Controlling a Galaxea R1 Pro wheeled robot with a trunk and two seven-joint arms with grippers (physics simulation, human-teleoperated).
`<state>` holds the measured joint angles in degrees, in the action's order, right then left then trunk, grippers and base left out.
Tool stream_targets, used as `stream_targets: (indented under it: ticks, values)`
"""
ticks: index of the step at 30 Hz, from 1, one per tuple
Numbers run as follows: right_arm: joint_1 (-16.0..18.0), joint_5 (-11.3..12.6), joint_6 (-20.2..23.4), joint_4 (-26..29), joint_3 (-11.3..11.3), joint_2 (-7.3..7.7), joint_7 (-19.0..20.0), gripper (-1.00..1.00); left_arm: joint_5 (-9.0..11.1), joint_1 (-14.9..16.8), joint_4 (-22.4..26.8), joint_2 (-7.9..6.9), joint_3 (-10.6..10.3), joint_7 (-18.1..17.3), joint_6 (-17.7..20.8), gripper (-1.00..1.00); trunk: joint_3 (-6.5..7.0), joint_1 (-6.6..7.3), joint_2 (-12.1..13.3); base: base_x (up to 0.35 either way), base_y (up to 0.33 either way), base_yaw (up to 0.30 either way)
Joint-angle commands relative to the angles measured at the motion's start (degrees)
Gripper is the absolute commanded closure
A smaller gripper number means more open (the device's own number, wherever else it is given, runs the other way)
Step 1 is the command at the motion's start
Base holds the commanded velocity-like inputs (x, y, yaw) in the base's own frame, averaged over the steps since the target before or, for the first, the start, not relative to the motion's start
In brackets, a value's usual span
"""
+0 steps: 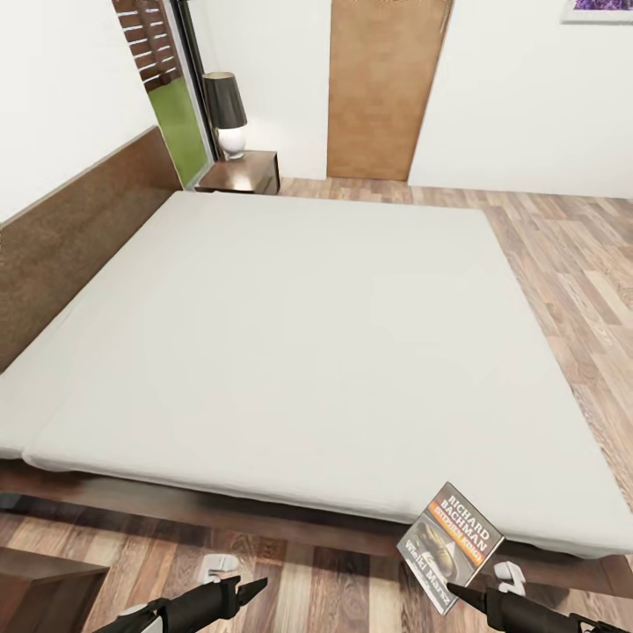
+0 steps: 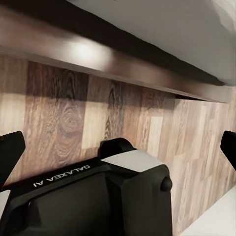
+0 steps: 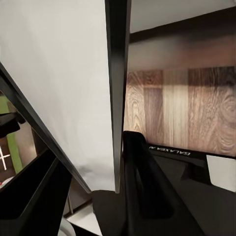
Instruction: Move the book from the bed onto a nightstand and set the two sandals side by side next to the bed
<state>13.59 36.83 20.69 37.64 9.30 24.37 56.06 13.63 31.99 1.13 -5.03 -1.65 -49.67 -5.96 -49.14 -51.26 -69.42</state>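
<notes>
Your right fingers [image 3: 129, 162] were clamped on the book [image 1: 450, 547], held tilted off the bed [image 1: 290, 352] near edge | your left fingers [image 2: 10, 150] were spread wide, holding nothing, above floor [image 2: 123, 123].

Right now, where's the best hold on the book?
Its lower edge, pinched across the thin covers from the floor side of the bed: the book stands tilted up there, and the right tool seems clamped on that edge.
</notes>
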Motion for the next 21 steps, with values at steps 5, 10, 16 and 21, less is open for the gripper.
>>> stream_targets:
  ticks: [5,10,16,21]
  values:
    - [0.03,0.61,0.49,-0.03,0.22,0.07,-0.01,1.00,0.08,-0.08,-0.07,0.02,-0.19,-0.14,-0.45,-1.00,0.43,0.00,-0.02,0.000,0.000,0.000]
    - [0.03,0.61,0.49,-0.03,0.26,0.07,-0.02,1.00,0.08,-0.08,-0.07,0.02,-0.19,-0.09,-0.45,-1.00,0.89,0.00,-0.02,0.000,0.000,0.000]
    - [0.03,0.61,0.49,-0.04,0.25,0.07,-0.07,1.00,0.06,-0.10,-0.07,0.02,-0.19,-0.10,-0.45,-1.00,1.45,0.00,-0.02,0.000,0.000,0.000]
    - [0.03,0.61,0.49,-0.09,0.21,0.07,-0.08,1.00,0.00,-0.08,-0.07,0.02,-0.19,-0.11,-0.45,-1.00,1.91,0.00,-0.02,0.000,0.000,0.000]
